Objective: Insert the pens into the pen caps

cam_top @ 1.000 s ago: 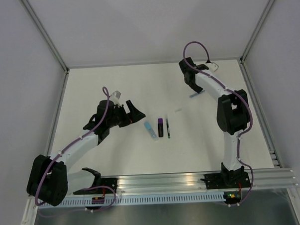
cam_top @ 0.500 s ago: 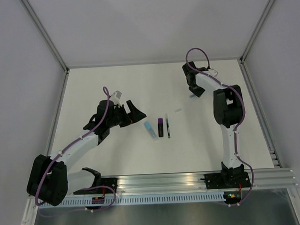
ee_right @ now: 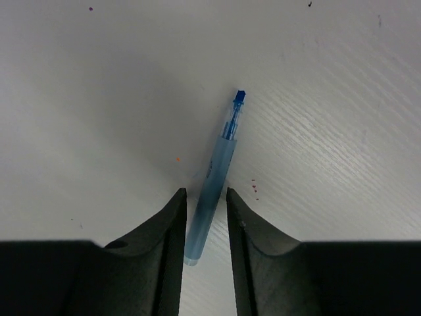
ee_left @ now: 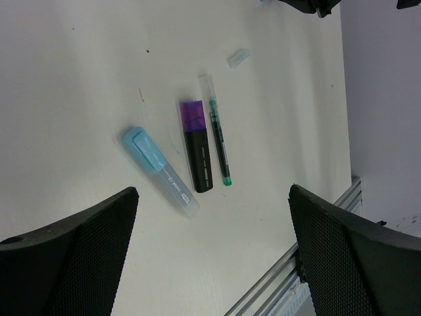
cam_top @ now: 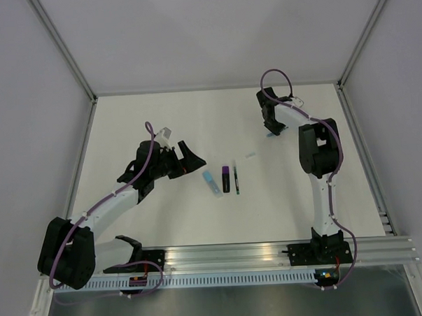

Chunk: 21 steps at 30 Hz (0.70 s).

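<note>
Left wrist view: purple-ended marker (ee_left: pixel 196 145) and light-blue highlighter (ee_left: pixel 160 172) just beside it look capped, thin dark pen (ee_left: pixel 217 131) on its other side lies bare, left gripper (ee_left: pixel 212 191) spread wide above. Well beyond the marker, right gripper (ee_right: pixel 205 192) straddles the uncapped blue pen (ee_right: pixel 214 178), not yet clamped

- The left arm (cam_top: pixel 108 204) and right arm (cam_top: pixel 324 195) had white links and bulky black joint housings.
- A purple cable (cam_top: pixel 276 72) ran along each arm.
- The left gripper (ee_left: pixel 212 196) fingers (ee_left: pixel 72 257) were black, mesh-textured.
</note>
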Available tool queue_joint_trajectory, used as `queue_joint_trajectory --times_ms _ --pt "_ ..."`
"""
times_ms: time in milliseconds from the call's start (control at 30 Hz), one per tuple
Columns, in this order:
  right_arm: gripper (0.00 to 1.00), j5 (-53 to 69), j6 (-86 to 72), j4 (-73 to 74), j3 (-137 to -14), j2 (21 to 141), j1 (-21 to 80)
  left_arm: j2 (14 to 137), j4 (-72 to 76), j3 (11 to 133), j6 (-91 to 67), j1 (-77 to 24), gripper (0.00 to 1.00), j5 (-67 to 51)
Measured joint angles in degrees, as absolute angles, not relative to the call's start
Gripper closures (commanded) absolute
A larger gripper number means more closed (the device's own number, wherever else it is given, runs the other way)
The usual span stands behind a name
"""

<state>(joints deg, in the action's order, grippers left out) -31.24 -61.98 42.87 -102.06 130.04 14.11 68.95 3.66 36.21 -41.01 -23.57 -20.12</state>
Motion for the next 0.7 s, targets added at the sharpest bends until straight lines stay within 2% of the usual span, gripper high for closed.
queue_joint_trajectory --times_ms 67,200,400,700 --pt "0.77 -31.1 -61.3 41.7 -101.4 129.9 13.8 68.9 4.0 36.2 -41.0 -23.6 0.01 -20.5" --pt "1.0 -29.8 -58.8 38.6 -99.5 129.1 13.3 68.9 4.9 36.2 -41.0 -23.6 0.05 -21.7" --pt "1.0 -26.5 -52.4 31.6 -93.4 125.6 12.8 68.9 5.0 36.2 -40.6 -23.6 0.07 -22.1" --pt "1.0 -11.2 -38.4 19.0 -68.1 106.3 12.7 67.4 14.2 32.9 -39.8 -23.5 0.12 -31.2"
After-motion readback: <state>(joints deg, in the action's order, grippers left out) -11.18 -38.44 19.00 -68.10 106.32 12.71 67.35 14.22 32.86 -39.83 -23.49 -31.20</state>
